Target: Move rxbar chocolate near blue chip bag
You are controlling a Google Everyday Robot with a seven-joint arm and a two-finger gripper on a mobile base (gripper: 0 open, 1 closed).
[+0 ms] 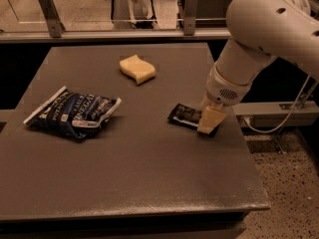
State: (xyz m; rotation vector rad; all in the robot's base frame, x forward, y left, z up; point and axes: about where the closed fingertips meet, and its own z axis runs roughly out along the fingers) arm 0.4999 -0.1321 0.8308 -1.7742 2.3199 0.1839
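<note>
Sitting right of centre on the table (149, 173), the rxbar chocolate (183, 114) runs roughly left-right. The pincer (209, 121) is down at its right end; can't tell if clenched. The blue chip bag (75, 112) lies well apart at mid-left w/ nothing between. The sponge (137, 68) is upper centre, off the path.

We see the dark grey flat surface (144, 178) carrying three things. The robot's hand (208, 124), pale and cream-tipped under the white arm (259, 29), sits low at the surface's 3 o'clock side, touching the 3 o'clock end of the small flat glossy black rxbar chocolate (183, 114). The crinkled dark blue foil chip bag (75, 114) lies at 9 o'clock, well apart from the bar. The wavy pale yellow sponge (137, 69) sits toward 12 o'clock.
</note>
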